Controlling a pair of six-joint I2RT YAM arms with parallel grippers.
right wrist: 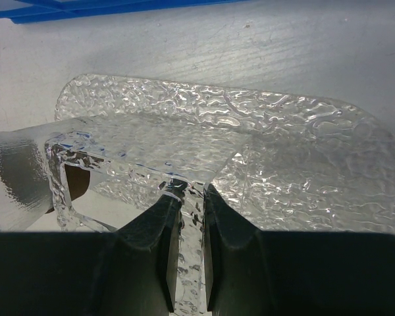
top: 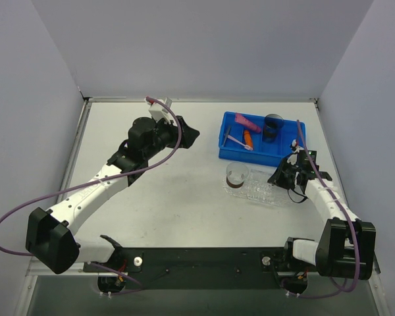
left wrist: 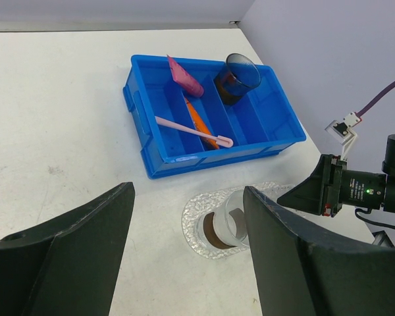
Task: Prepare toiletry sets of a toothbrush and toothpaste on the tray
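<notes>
The clear bumpy tray (top: 262, 189) lies on the table in front of the blue bin (top: 289, 155). My right gripper (top: 281, 176) is shut on the wall of a clear bumpy holder above the tray; the wrist view shows the fingers (right wrist: 155, 227) pinching the holder's wall. The pale toothbrush (left wrist: 191, 130), the magenta-pink tube (left wrist: 184, 77) and the orange tube (left wrist: 199, 118) all lie in the bin (left wrist: 210, 161). My left gripper (top: 189, 135) is open and empty, held above the table left of the bin.
A clear cup (top: 237, 176) with a brown base stands upright on the tray's left end; it also shows in the left wrist view (left wrist: 227, 227). A dark blue cup (top: 272, 126) leans in the bin's right compartment. Grey walls enclose the table.
</notes>
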